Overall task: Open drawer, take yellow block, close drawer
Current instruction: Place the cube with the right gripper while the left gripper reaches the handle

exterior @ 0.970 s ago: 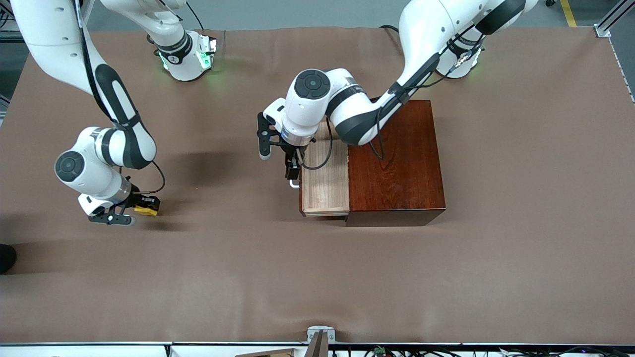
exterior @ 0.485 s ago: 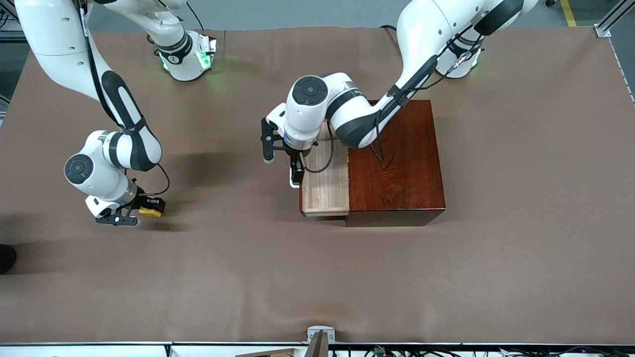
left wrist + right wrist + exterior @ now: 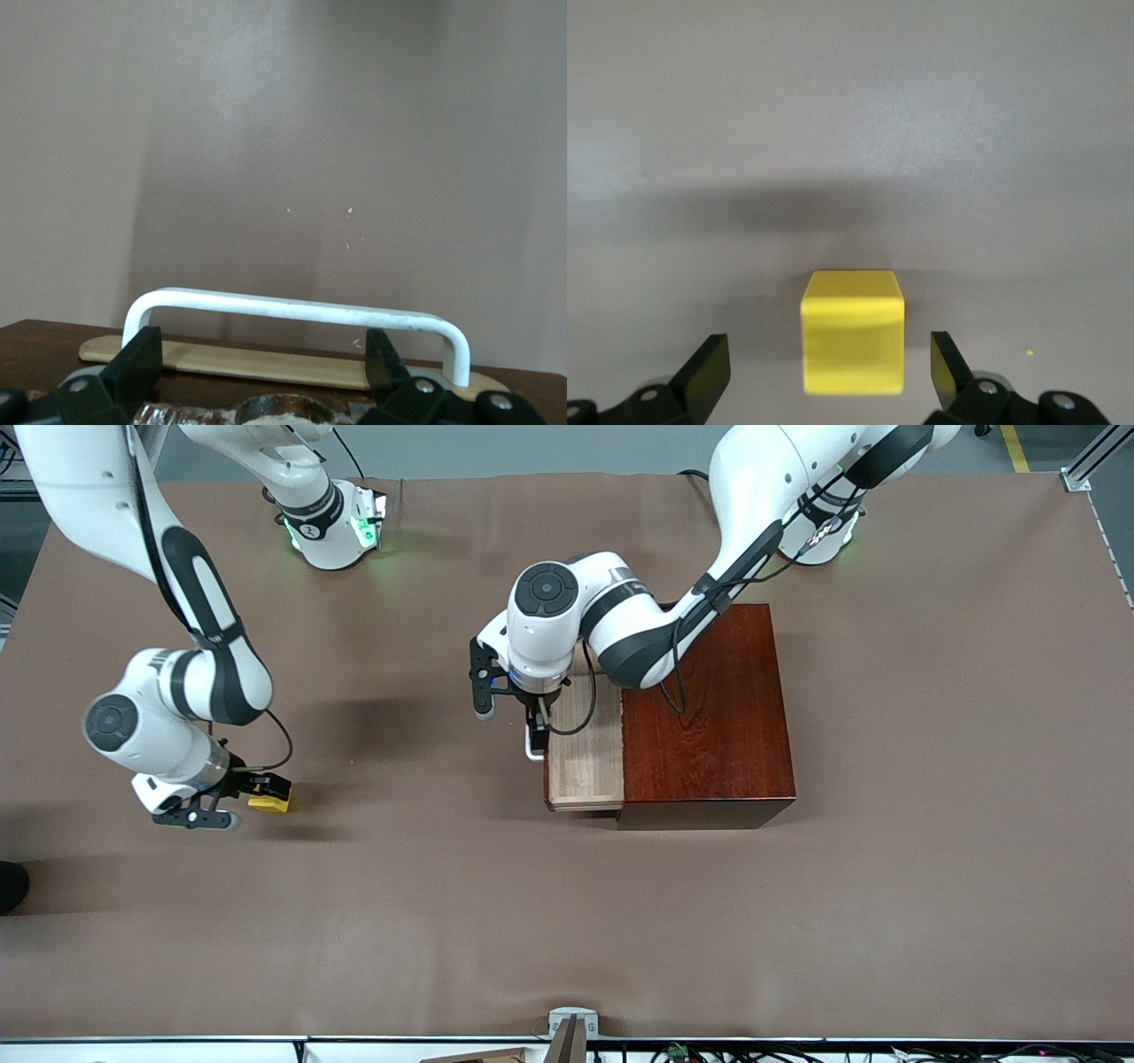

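Observation:
The yellow block (image 3: pixel 269 803) lies on the brown table cover toward the right arm's end; it also shows in the right wrist view (image 3: pixel 852 341). My right gripper (image 3: pixel 251 791) is open just beside the block, with its fingers (image 3: pixel 707 363) apart on either side of it and not touching (image 3: pixel 828 361). The drawer (image 3: pixel 585 757) stands partly out of the reddish-brown box (image 3: pixel 709 717). My left gripper (image 3: pixel 537 731) is open over the drawer's front edge, by the white handle (image 3: pixel 532 749). In the left wrist view the handle (image 3: pixel 292 308) lies just past my open left gripper (image 3: pixel 264 359).
The left arm's forearm reaches over the box's top and the drawer. Both arm bases (image 3: pixel 332 522) stand along the table's edge farthest from the front camera. A small metal bracket (image 3: pixel 571 1020) sits at the table's nearest edge.
The drawer has slid a little way into the box, with my left gripper moving along at its handle. My right gripper has drawn back from the block, which stays on the table.

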